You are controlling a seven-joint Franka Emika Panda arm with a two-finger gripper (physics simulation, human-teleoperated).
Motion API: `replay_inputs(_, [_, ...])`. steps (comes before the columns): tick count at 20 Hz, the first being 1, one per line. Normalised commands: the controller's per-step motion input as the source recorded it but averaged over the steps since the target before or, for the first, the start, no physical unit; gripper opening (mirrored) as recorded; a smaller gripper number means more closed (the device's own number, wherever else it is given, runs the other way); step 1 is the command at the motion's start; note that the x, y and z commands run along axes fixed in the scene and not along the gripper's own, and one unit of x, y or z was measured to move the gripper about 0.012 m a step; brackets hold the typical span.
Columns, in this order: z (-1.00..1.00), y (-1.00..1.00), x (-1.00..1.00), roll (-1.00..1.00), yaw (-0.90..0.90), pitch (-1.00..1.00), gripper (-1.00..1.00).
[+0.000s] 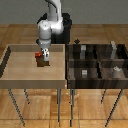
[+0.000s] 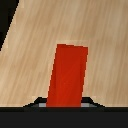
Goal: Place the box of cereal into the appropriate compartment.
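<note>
Wrist view shows the box of cereal [image 2: 67,75] directly under the gripper [image 2: 65,102], its long axis running away from the fingers, red face up; whether the fingers are clamped on it cannot be told. On the exterior view the box [image 1: 42,58] sits in the light-wood tray [image 1: 12,75], near its far edge but some way from the wall facing the dark bin [image 1: 95,62]. That wall stands between it and the compartment with the tall grey block [image 1: 114,48], probably the far corner one.
</note>
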Motion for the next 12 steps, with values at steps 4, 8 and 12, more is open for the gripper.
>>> replay_inputs(4, [0.25, 0.00, 0.00, 0.00, 0.00, 0.00, -1.00])
replay_inputs(8, [0.00, 0.00, 0.00, 0.00, 0.00, 0.00, -1.00])
replay_inputs(12, [0.25, 0.00, 0.00, 0.00, 0.00, 0.00, -1.00])
